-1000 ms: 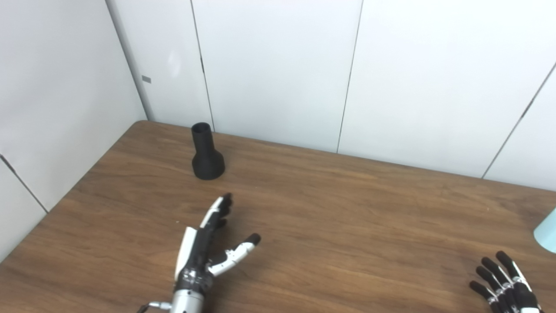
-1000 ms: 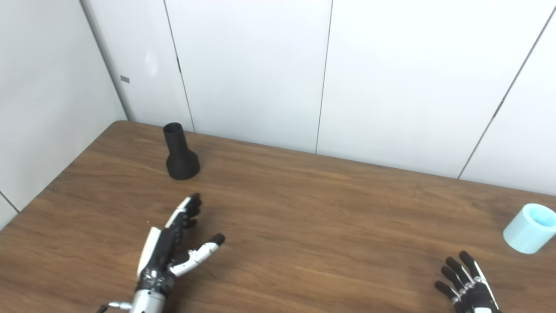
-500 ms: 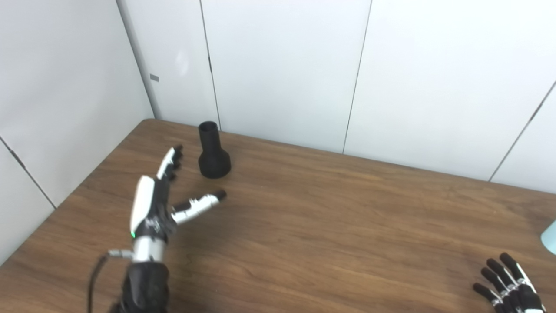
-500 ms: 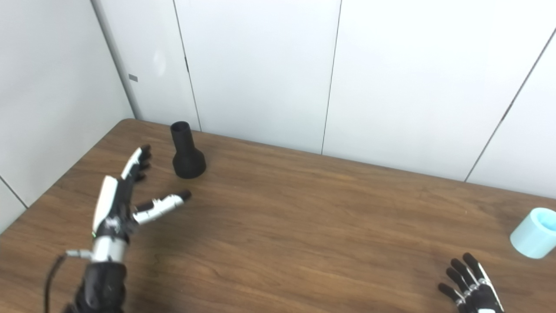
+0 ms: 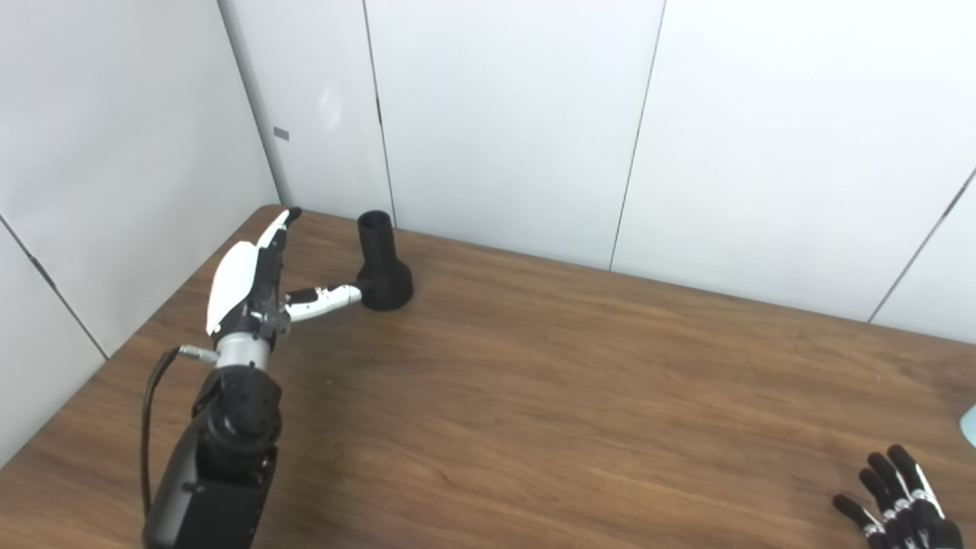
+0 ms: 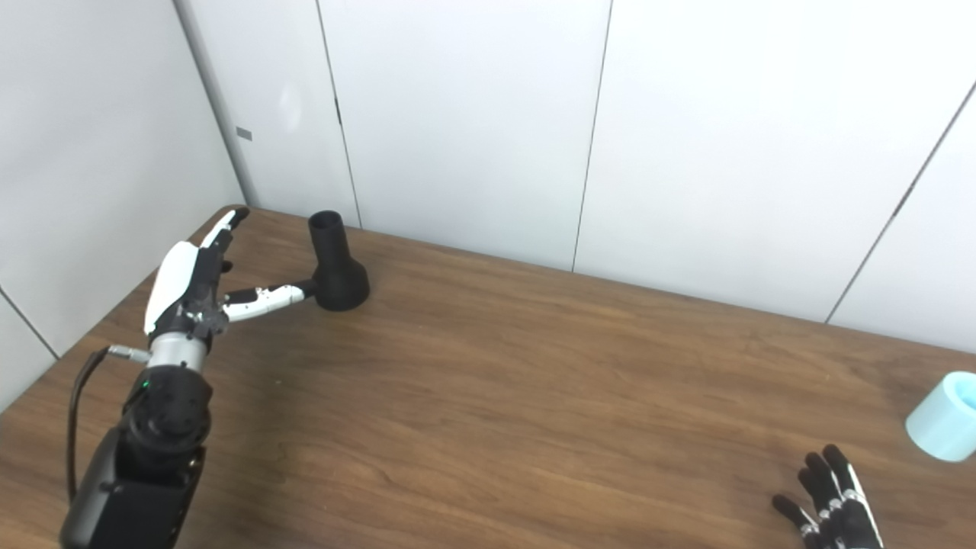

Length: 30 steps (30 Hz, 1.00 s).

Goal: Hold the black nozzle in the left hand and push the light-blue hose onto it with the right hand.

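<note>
The black nozzle (image 5: 382, 263) stands upright on its wide base near the table's far left corner. My left hand (image 5: 255, 282) is open just left of it, fingers stretched toward the corner and the thumb reaching to the nozzle's base; whether the thumb touches it I cannot tell. The light-blue hose (image 6: 940, 416), a short tube, lies at the right edge of the table. My right hand (image 6: 835, 512) rests open at the bottom right, in front of and left of the hose, holding nothing.
The wooden table (image 5: 579, 381) meets white wall panels (image 5: 496, 114) at the back and left, close behind the nozzle. A black cable (image 5: 149, 427) loops off my left forearm.
My left hand has travelled forward and left, from the table's front middle up beside the nozzle, still open. The right hand has stayed put. The camera has shifted slightly.
</note>
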Each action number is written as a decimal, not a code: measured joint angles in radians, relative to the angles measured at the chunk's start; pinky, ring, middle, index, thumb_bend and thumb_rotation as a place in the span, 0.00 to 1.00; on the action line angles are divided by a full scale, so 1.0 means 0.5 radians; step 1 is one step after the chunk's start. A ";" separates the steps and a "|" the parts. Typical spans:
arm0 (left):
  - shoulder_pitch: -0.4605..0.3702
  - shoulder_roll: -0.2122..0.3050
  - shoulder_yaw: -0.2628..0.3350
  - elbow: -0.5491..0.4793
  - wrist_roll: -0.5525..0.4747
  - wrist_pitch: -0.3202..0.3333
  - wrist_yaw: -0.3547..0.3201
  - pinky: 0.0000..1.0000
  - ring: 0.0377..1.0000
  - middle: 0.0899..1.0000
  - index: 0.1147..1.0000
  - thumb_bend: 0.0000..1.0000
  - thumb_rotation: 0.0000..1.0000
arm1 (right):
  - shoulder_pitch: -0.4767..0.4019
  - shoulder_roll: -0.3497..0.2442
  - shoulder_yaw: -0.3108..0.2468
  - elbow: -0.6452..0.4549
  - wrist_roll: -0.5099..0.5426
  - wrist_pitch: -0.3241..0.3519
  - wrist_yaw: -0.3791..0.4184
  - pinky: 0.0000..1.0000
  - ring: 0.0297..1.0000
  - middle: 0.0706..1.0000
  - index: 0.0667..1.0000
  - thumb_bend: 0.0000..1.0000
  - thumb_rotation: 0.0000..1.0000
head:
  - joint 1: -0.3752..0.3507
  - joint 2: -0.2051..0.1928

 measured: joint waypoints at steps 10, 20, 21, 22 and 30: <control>-0.284 0.011 -0.069 0.432 0.129 0.006 -0.158 1.00 0.99 0.95 0.90 1.00 0.37 | 0.010 0.001 0.006 -0.014 -0.028 -0.002 0.004 0.88 0.98 0.97 0.99 0.66 0.97 | -0.006 0.012; -0.509 0.012 -0.172 0.744 0.283 0.006 -0.248 1.00 1.00 0.94 0.91 1.00 0.38 | 0.030 0.006 0.018 -0.036 -0.069 -0.013 -0.023 0.89 0.97 0.95 0.97 0.65 0.97 | -0.028 0.025; -0.522 0.012 -0.182 0.772 0.283 0.006 -0.246 1.00 0.99 0.94 0.91 1.00 0.37 | 0.031 0.007 0.018 -0.038 -0.074 -0.013 -0.026 0.88 0.96 0.94 0.97 0.66 0.97 | -0.028 0.025; -0.532 0.011 -0.191 0.791 0.283 0.007 -0.246 1.00 0.99 0.94 0.91 1.00 0.37 | 0.031 0.007 0.020 -0.039 -0.079 -0.013 -0.028 0.88 0.96 0.94 0.96 0.66 0.97 | -0.028 0.025; -0.657 -0.034 -0.169 1.017 0.472 0.008 -0.357 1.00 0.99 0.95 0.93 1.00 0.39 | 0.038 0.016 0.025 -0.052 -0.108 -0.013 -0.051 0.89 0.96 0.94 0.97 0.68 0.99 | -0.037 0.031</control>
